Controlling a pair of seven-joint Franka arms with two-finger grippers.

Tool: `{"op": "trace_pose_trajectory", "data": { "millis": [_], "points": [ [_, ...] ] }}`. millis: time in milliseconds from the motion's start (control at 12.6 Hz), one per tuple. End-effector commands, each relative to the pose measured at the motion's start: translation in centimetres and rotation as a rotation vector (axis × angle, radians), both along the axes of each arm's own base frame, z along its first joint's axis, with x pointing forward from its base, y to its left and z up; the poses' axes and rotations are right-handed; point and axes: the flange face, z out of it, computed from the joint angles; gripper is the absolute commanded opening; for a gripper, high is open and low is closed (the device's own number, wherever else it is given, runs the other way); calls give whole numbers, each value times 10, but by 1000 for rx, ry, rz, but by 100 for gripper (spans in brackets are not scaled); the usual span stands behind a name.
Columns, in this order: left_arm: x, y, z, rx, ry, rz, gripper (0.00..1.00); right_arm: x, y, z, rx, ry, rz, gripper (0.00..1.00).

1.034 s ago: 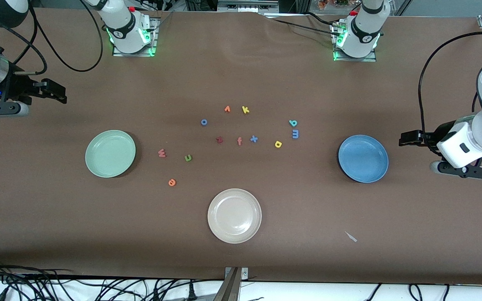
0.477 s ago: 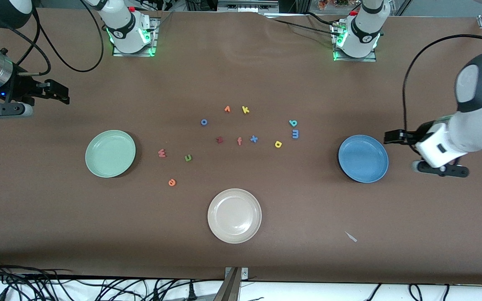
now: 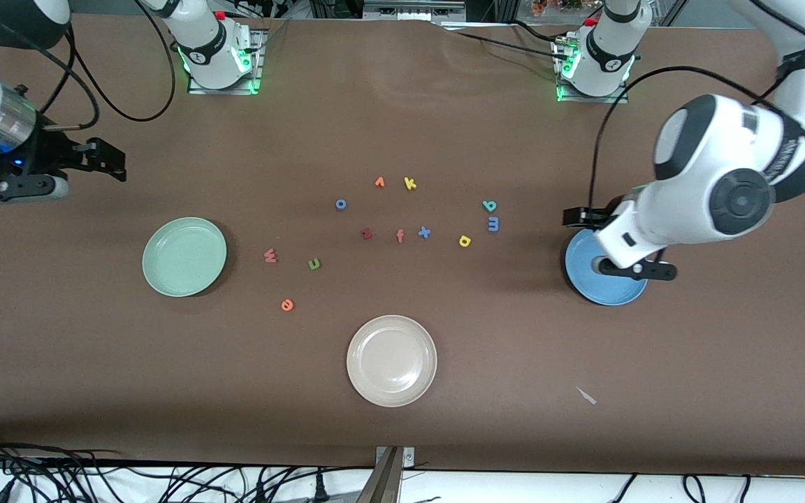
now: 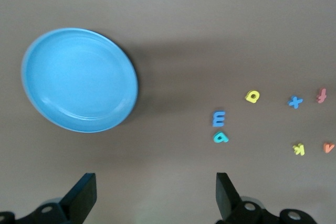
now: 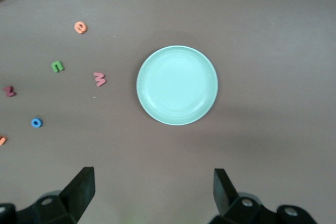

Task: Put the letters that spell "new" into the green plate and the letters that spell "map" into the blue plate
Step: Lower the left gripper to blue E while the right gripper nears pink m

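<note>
- The small foam letters for "new" lie loose on the brown table just beside the round pale mint-green plate, on its side toward the table's middle: the salmon-red w closest to it, the olive-green n next, the orange e nearer the front edge. None is in the plate, so that word is not yet begun.
- The "map" letters sit toward the left arm's end: the teal-green p and blue m almost touching, the yellow a just beside them, all apart from the round medium-blue plate, which holds nothing.
- Each word lies by its own plate, which should keep carries short.
- Distractors fill the middle: yellow k, orange v-like letter, blue o, dark red z, salmon f, blue x; a cream-white plate lies toward the front edge.
- The left gripper hangs over the blue plate's rim, fingers spread and empty, probably heading for the m and p.
- The right gripper hovers near the right arm's end, fingers spread, holding nothing.
</note>
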Motion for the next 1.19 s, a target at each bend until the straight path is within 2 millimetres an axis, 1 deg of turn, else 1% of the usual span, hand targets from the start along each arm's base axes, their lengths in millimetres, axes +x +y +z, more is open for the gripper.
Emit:
{"op": "trace_pose_trajectory", "data": {
  "millis": [0, 80, 239, 318, 398, 477, 636, 716, 875, 954, 1034, 1113],
  "points": [
    [-29, -32, -36, 27, -30, 46, 100, 8, 30, -17, 8, 13, 42, 100],
    [-42, -44, -53, 27, -51, 59, 100, 12, 37, -26, 7, 20, 51, 100],
    [-59, -61, -86, 21, -101, 100, 100, 20, 70, -50, 6, 13, 55, 100],
    [-69, -71, -104, 12, -126, 120, 100, 23, 87, -66, -1, 24, 69, 100],
    [-78, -76, -120, 2, -150, 137, 100, 24, 103, -78, -4, 24, 92, 100],
    [-89, -86, -133, -3, -157, 136, 100, 29, 110, -93, -8, 27, 104, 100],
    [-99, -102, -153, 9, -139, 145, 100, 34, 127, -122, -22, 46, 139, 100],
    [-101, -107, -163, 22, -143, 146, 100, 39, 131, -146, -26, 65, 134, 100],
    [-108, -125, -187, 27, -156, 173, 100, 45, 138, -181, -29, 87, 139, 100],
    [-111, -133, -197, 21, -162, 190, 100, 45, 142, -189, -22, 68, 144, 100],
    [-114, -141, -203, 10, -169, 197, 100, 44, 147, -201, -18, 52, 154, 100],
    [-115, -144, -209, 5, -168, 205, 100, 40, 146, -217, -12, 31, 156, 100]
  ]
}}
